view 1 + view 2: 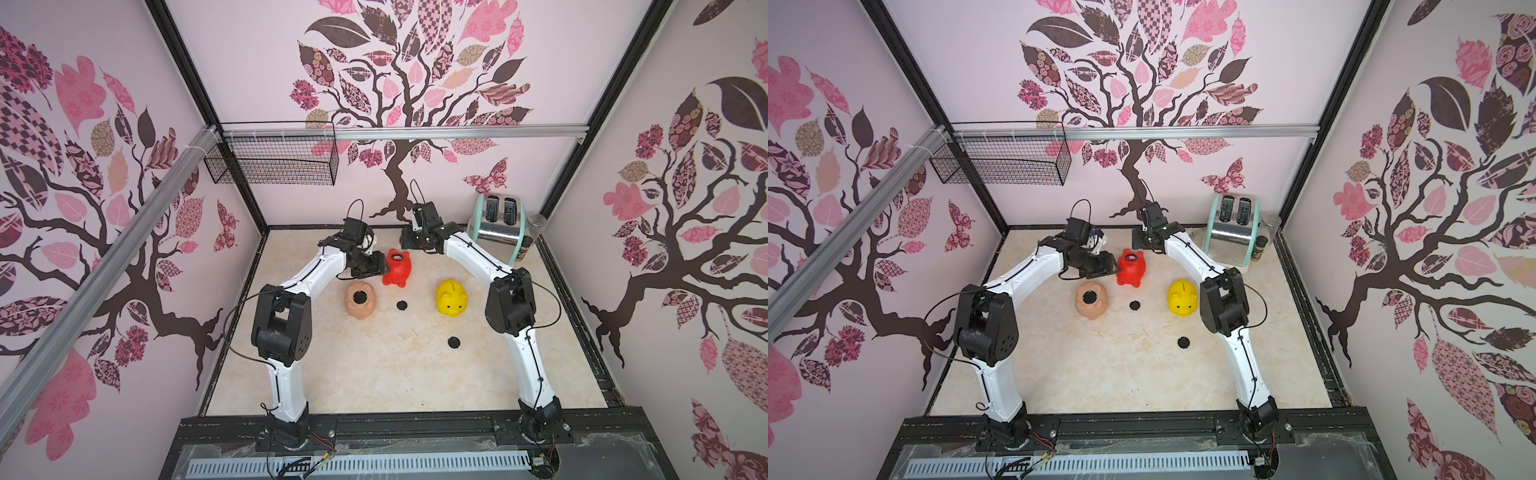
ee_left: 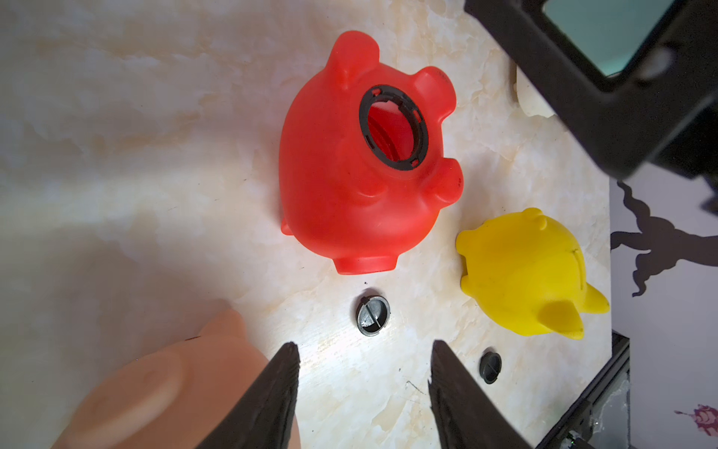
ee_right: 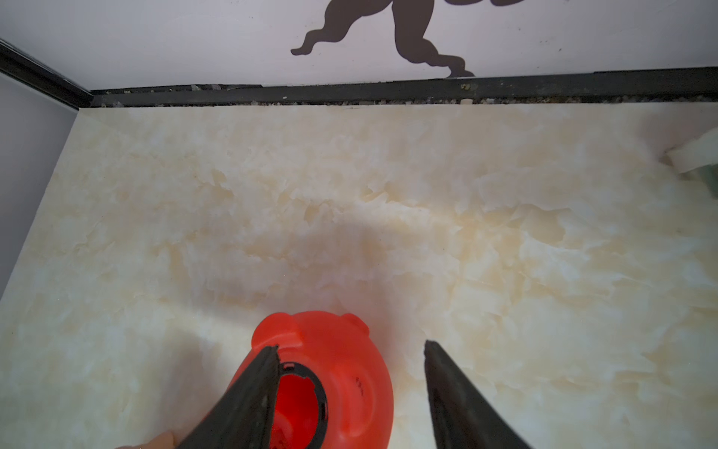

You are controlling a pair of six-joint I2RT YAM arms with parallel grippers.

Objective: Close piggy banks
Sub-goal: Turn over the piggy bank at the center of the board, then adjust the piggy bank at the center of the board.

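Observation:
The red piggy bank (image 1: 397,269) lies belly-up at the back middle, and its black-ringed hole (image 2: 394,128) is uncovered. In front of it, to the left, the peach piggy bank (image 1: 360,301) lies on its back with a black disc in its belly hole. The yellow piggy bank (image 1: 451,297) stands upright to the right. Two loose black plugs (image 1: 401,305) (image 1: 453,343) lie on the floor. My left gripper (image 2: 364,344) is open and empty, just left of the red pig. My right gripper (image 3: 350,345) hovers open over the red pig's far side and grips nothing.
A chrome and mint toaster (image 1: 496,224) and a glass jar (image 1: 535,230) stand in the back right corner. A wire basket (image 1: 274,160) hangs on the back wall at the left. Walls enclose the marble-patterned floor (image 1: 374,374) on three sides.

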